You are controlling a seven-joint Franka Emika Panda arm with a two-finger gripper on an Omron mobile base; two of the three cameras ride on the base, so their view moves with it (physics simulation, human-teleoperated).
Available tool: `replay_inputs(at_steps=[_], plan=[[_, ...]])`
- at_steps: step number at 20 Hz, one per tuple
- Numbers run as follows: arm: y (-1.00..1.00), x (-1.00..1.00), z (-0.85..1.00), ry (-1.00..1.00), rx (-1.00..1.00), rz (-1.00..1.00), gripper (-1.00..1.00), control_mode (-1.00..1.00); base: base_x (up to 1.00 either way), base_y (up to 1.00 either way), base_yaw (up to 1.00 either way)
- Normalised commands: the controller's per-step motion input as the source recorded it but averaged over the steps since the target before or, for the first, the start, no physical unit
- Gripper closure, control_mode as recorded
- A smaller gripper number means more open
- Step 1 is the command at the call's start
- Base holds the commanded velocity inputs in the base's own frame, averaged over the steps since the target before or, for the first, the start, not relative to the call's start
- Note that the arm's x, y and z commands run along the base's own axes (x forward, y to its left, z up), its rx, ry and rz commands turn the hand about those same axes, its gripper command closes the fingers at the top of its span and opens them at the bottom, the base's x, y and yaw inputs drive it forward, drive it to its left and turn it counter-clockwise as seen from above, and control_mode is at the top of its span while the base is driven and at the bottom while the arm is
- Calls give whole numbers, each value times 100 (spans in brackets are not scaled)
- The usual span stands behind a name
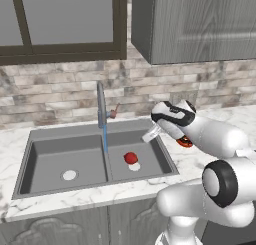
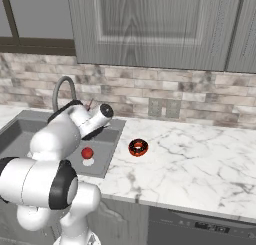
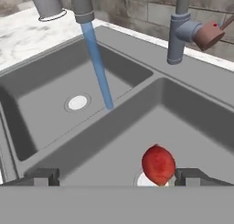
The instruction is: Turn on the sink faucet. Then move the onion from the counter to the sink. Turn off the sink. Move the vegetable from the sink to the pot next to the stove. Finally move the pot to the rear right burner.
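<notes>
While water runs, hand [image 3: 112, 175] hovers wide open, empty, above onion [image 3: 158, 165].

Onion [image 1: 131, 157] on the drain in the sink's [image 1: 50, 134] right basin, faucet [image 1: 101, 105] behind.

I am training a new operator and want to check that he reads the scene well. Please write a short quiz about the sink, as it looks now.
1. True or false: water is running from the sink faucet.
2. Where does the onion lie?
A. on the counter, beside the ring-shaped red-orange thing
B. in the basin of the sink that is on the right in the left base view, by its drain
C. in the basin under the grey cylinder
3. In a few words: how do the jaws stand, and do they hold anything?

Key: 1 true. 2 B. 3 open, holding nothing; they hover above the onion.
</notes>
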Motion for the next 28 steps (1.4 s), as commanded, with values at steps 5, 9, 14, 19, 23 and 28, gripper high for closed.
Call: replay_inputs(at_steps=[5, 9, 14, 19, 23, 28], plan=[[-5, 41, 4, 4, 21, 5, -100, -100, 0, 0, 0], [0, 21, 23, -6, 20, 6, -100, -100, 0, 0, 0], [0, 33, 30, -13, 14, 5, -100, -100, 0, 0, 0], [0, 42, 20, -8, 9, 5, -100, -100, 0, 0, 0], [0, 38, 2, -9, 7, 2, -100, -100, 0, 0, 0], [1, 33, 0, -12, 5, 2, -100, -100, 0, 0, 0]])
